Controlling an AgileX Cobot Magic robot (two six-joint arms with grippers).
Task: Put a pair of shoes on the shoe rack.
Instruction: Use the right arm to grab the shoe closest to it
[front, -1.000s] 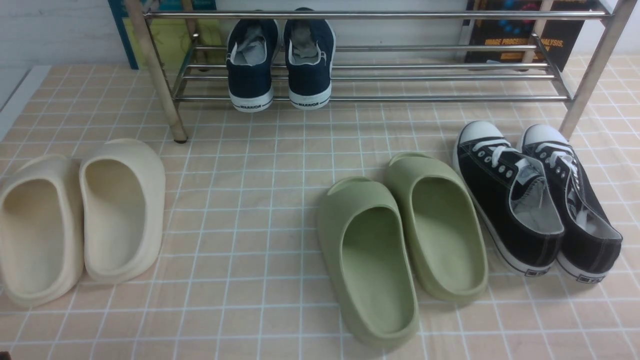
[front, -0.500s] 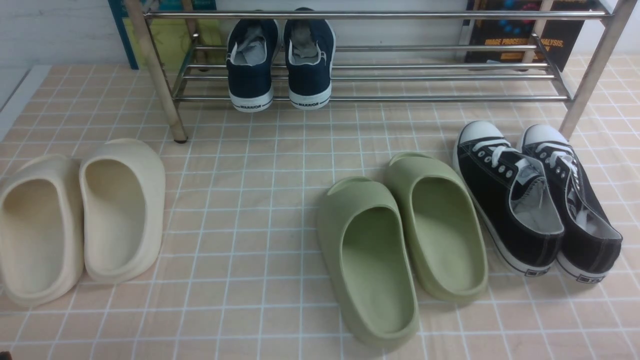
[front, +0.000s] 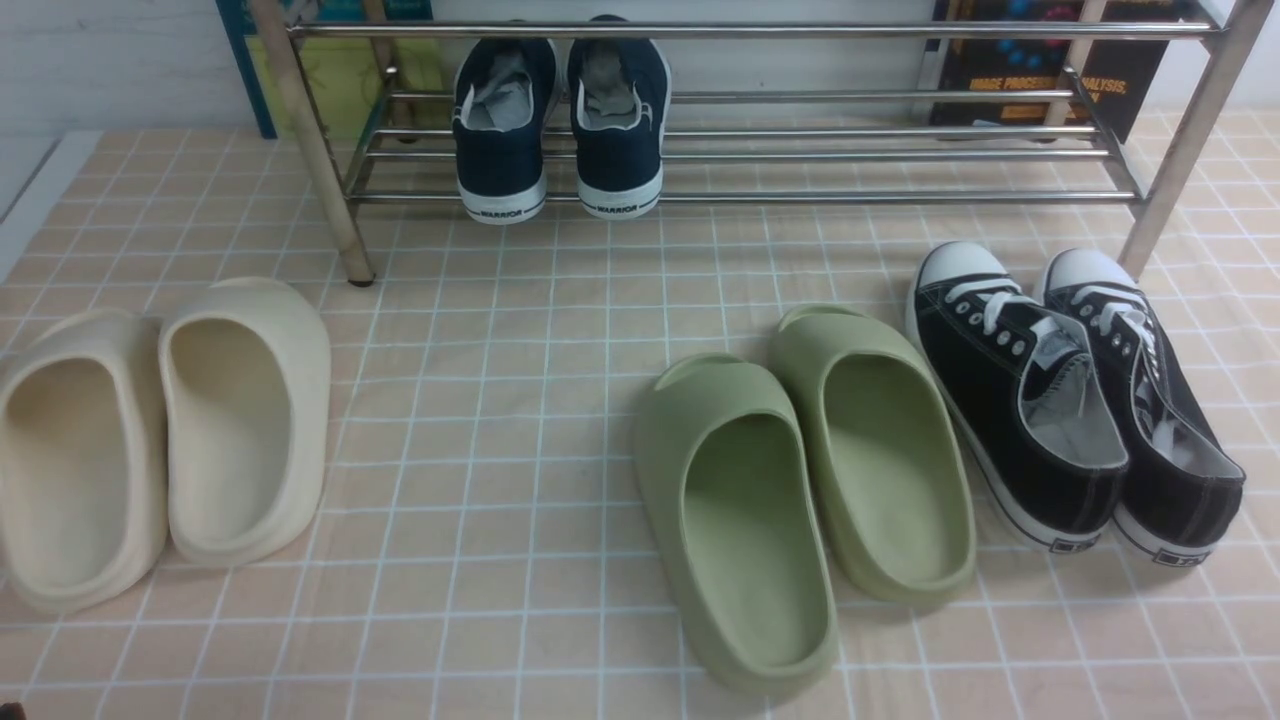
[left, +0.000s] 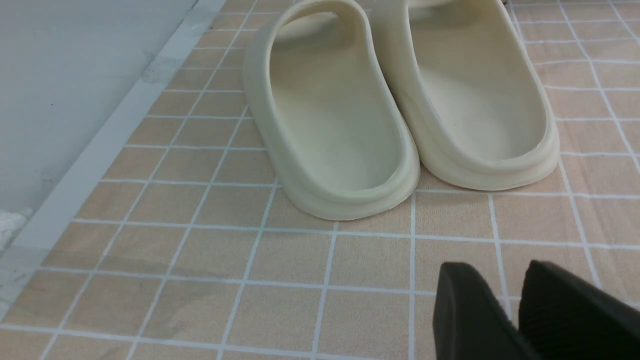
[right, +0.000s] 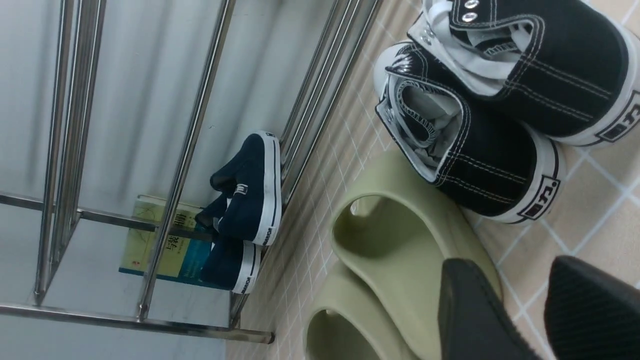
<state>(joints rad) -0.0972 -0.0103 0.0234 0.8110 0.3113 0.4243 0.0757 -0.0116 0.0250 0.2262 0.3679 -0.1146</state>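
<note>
Left gripper (left: 495, 272): fingers narrowly parted, holding nothing, just short of the cream slippers (front: 230, 420) at eight o'clock. Right gripper (right: 507, 267): fingers apart, empty, near the green slippers (front: 740, 520) at five o'clock. Black sneakers (front: 1020, 400) at three o'clock, side by side on the tiled mat (front: 500, 400). Shoe rack (front: 900, 196) at twelve o'clock; navy sneakers (front: 610, 130) on its lower tier, heels outward.

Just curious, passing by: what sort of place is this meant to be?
Probably a mock home entryway: a metal shoe rack holding navy sneakers, with green slippers and black sneakers lined up on tile-patterned flooring.
</note>
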